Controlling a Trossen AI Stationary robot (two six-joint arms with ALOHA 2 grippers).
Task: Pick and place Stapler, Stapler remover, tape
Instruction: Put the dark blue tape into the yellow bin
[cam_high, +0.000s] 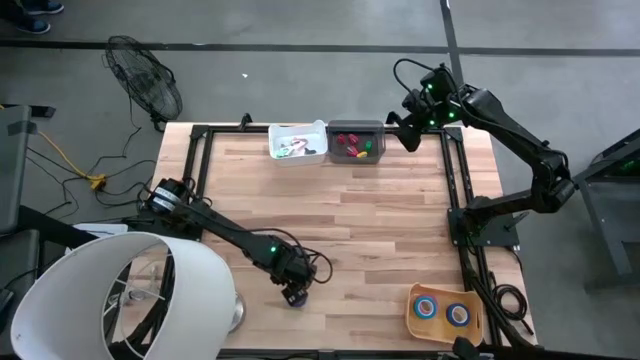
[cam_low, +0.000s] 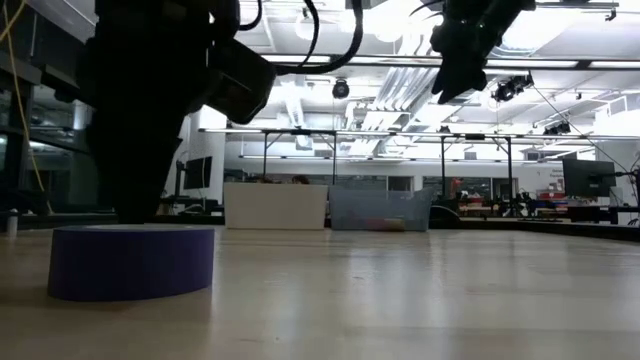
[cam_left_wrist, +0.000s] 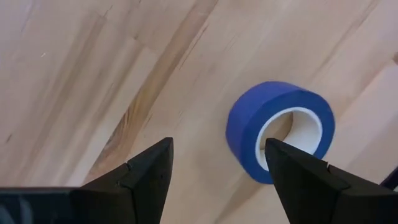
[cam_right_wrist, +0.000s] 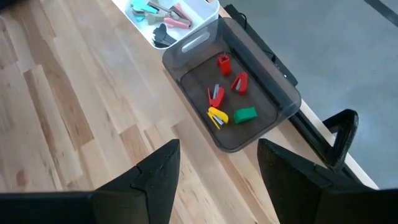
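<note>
The left gripper (cam_left_wrist: 217, 168) hangs low over the front of the wooden table (cam_high: 330, 220) with its fingers spread and holding nothing, the roll of blue tape (cam_left_wrist: 280, 130) lying flat on the boards just beyond its fingertips. Farther right along the back edge stand a white bin (cam_high: 298, 142) of mixed small tools and, touching it, a grey bin (cam_right_wrist: 233, 93) holding small red, yellow and green staple removers. The right gripper (cam_right_wrist: 217, 168) hovers just to the right of the grey bin, released and empty, and an orange tray (cam_high: 445, 312) with two tape rolls sits at the front right corner.
</note>
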